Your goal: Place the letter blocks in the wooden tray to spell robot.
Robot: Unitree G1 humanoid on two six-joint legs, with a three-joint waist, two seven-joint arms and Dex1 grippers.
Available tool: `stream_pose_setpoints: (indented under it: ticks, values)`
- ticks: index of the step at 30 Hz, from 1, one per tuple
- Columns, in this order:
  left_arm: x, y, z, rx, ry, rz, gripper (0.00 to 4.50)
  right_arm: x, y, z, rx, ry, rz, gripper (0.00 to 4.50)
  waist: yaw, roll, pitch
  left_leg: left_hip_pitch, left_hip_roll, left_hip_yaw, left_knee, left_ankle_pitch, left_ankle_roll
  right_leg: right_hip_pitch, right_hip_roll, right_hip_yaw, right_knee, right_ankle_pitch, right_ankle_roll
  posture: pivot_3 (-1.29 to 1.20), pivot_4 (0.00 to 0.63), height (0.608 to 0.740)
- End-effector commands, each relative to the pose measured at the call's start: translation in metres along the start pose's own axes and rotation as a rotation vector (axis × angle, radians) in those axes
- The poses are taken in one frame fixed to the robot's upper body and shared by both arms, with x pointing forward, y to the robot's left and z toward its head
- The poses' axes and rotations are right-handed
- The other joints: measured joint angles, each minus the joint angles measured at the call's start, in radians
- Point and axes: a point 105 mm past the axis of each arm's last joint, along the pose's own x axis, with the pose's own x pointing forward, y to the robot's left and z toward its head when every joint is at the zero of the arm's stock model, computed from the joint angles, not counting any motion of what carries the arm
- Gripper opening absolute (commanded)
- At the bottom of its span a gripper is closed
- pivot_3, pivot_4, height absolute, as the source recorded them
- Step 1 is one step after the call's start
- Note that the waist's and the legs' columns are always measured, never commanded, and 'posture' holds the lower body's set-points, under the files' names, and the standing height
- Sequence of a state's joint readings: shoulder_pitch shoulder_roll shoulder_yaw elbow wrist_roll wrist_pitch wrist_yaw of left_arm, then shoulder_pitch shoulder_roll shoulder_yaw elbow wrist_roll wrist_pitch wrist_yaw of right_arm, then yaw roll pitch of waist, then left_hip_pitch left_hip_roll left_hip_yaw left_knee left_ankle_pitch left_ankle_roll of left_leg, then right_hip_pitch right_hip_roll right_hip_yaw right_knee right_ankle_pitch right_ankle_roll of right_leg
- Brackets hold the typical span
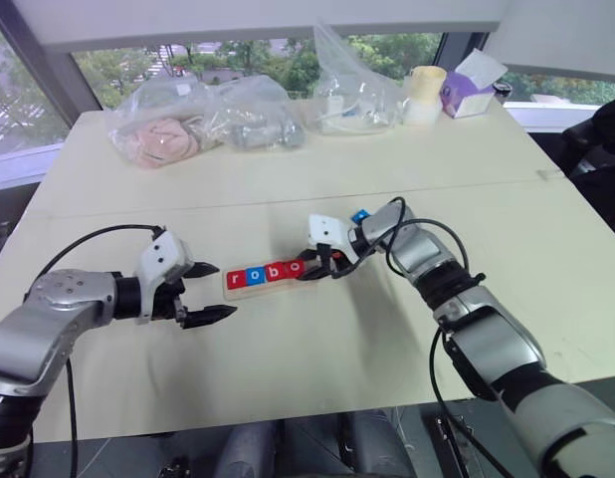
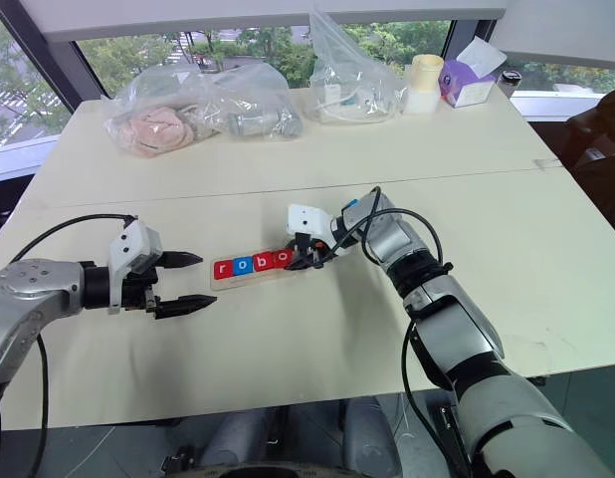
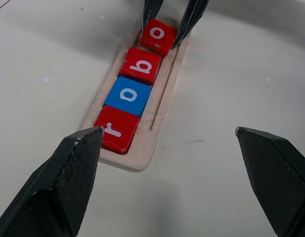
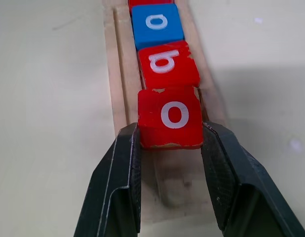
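The wooden tray [image 1: 270, 289] lies at the table's middle. In its slot sit a red r block [image 3: 115, 129], a blue o block [image 3: 128, 95] and a red b block [image 3: 141, 65]. My right gripper [image 4: 170, 131] is shut on a second red o block [image 4: 171, 116], held at the fourth place right beside the b and slightly tilted. My left gripper [image 1: 223, 291] stands open just off the tray's r end, with nothing between its fingers. A small blue piece [image 1: 359, 214] shows behind my right wrist; I cannot read a letter on it.
Clear plastic bags [image 1: 203, 121] with soft items lie along the far edge. A pale roll [image 1: 424, 93] and a purple tissue box [image 1: 472, 88] stand at the far right. A seam [image 1: 288, 204] crosses the table beyond the tray.
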State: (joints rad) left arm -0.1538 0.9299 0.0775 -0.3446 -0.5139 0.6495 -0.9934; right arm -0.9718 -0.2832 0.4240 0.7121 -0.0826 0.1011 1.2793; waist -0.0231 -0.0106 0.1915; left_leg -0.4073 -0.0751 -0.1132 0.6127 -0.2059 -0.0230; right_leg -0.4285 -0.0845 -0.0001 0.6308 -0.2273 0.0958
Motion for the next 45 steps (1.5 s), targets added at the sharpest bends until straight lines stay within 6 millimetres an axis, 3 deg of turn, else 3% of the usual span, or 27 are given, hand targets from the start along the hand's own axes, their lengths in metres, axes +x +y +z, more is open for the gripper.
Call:
stream_pose_setpoints:
  ticks: [1,5,14,22,28,36,40,45]
  values:
    - [-0.003,0.0,0.011,0.034,-0.036,0.015,4.5,0.002,-0.004,0.014,-0.024,-0.024,0.001,1.14,0.0,0.0,0.0,0.0,0.0,0.0,0.0,0.0,0.0,0.0,0.0,0.0,0.0,0.0,0.0,0.0,0.15,0.74]
    - [0.0,0.001,0.011,0.031,-0.042,0.018,4.5,0.011,-0.007,0.017,0.012,-0.04,0.002,1.14,-0.001,0.0,0.0,0.0,0.001,0.0,0.0,0.0,-0.001,0.0,0.001,0.0,0.0,0.001,-0.001,0.0,0.15,0.74]
    - [0.001,0.001,0.011,0.026,-0.048,0.016,4.5,0.004,-0.013,0.018,-0.006,-0.04,-0.02,1.14,-0.002,0.0,0.0,0.0,0.002,0.0,0.0,0.001,-0.001,0.0,0.003,0.0,0.0,0.001,-0.002,0.0,0.15,0.74]
    - [0.006,0.001,0.013,0.028,-0.058,0.009,4.5,0.01,-0.013,0.019,-0.004,-0.046,-0.028,1.14,-0.001,0.0,0.0,0.0,0.002,0.0,0.0,0.001,-0.002,0.0,0.003,0.0,0.0,0.001,-0.002,0.0,0.15,0.74]
    - [0.007,0.0,0.013,0.024,-0.064,0.008,4.5,0.006,-0.018,0.024,-0.056,-0.063,-0.069,4.18,-0.001,0.0,0.0,0.0,0.002,0.0,0.0,0.001,-0.002,0.0,0.003,0.0,0.0,0.001,-0.002,0.0,0.15,0.74]
    - [0.007,0.001,0.013,0.023,-0.066,0.011,4.5,-0.018,-0.039,0.039,-0.12,-0.115,-0.204,4.18,-0.001,0.0,0.0,0.0,0.002,0.0,0.0,0.001,-0.002,0.0,0.003,0.0,0.0,0.001,-0.002,0.0,0.15,0.74]
    - [0.005,0.001,0.015,0.014,-0.077,0.012,4.5,-0.031,-0.046,0.032,-0.103,-0.126,-0.295,4.18,0.004,0.0,0.0,0.0,0.002,0.0,0.0,0.001,-0.002,0.0,0.003,0.0,0.0,0.001,-0.002,0.0,0.15,0.74]
    - [0.005,0.002,0.015,0.011,-0.078,0.012,4.5,-0.03,-0.039,0.015,-0.074,-0.112,-0.345,4.18,0.003,0.0,0.0,0.0,0.002,0.0,0.0,0.001,-0.002,0.0,0.003,0.0,0.0,0.001,-0.002,0.0,0.15,0.74]
